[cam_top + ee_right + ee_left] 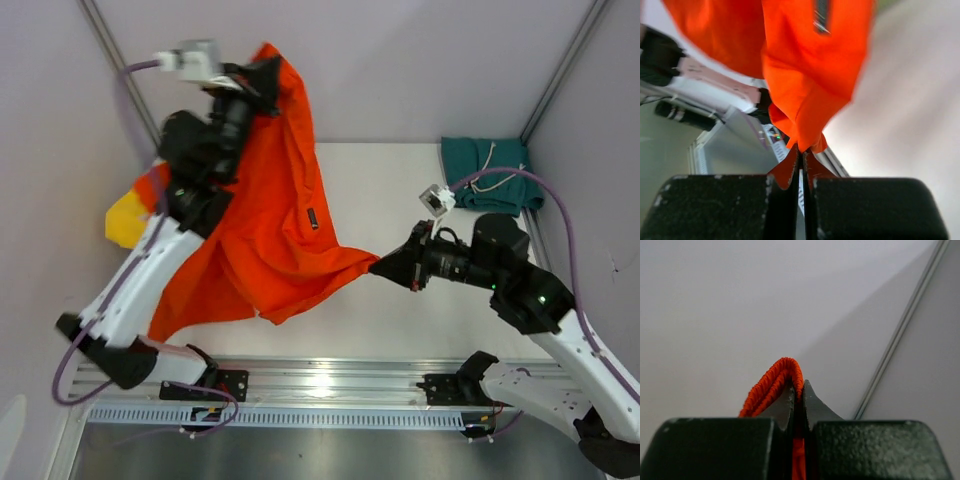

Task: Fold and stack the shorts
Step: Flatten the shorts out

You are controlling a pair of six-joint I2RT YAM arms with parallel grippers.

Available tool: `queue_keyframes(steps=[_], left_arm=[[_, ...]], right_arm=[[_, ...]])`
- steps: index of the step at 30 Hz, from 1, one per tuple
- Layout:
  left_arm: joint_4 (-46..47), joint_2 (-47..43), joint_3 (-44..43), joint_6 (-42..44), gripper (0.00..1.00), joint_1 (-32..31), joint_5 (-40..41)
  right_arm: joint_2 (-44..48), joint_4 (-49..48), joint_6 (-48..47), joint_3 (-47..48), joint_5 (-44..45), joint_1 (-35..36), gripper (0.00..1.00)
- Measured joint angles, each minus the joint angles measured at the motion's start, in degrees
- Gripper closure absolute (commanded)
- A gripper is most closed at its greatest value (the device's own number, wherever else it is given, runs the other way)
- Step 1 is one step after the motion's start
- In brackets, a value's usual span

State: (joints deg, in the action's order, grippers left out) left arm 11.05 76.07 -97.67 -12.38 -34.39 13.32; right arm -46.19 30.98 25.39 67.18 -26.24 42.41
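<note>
The bright orange shorts (270, 210) hang in the air between both arms, spread like a sheet. My left gripper (262, 72) is raised high at the back left and shut on the ribbed waistband (774, 382), which curls over its fingertips. My right gripper (378, 267), low over the middle of the table, is shut on a corner of the orange shorts (807, 75); the cloth bunches right at its closed tips (801, 150). A folded teal pair of shorts (490, 172) with a white drawstring lies at the back right corner of the table.
A yellow cloth (128, 218) shows at the left, partly behind the left arm. The white table (400, 320) ends at a metal rail (330, 385) near the arm bases. Enclosure walls and frame posts (565, 70) close in the back.
</note>
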Motion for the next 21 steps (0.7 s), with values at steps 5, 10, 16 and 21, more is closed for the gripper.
queue_keyframes(steps=[5,10,16,21], left_arm=[[-7.28,5.05,9.42,1.36,1.0,0.0,0.04],[-8.98,-0.83,9.81,1.99,1.0,-0.33,-0.22],[-8.35,-16.04,9.18,2.23,1.0,-1.77,-2.99],[-7.82,-25.38,8.04,0.81,1.0,-2.1,-6.49]], right_arm=[[-2.32,0.76,0.09,-3.32,-1.75,-4.96,1.0],[-0.46,-0.57,0.17,-3.17,-5.38,-6.67,1.0],[3.74,-1.4,1.16,-2.97,-9.77,-6.69,1.0],[8.79,-2.29,2.21,-2.32,-14.73,-6.58,1.0]])
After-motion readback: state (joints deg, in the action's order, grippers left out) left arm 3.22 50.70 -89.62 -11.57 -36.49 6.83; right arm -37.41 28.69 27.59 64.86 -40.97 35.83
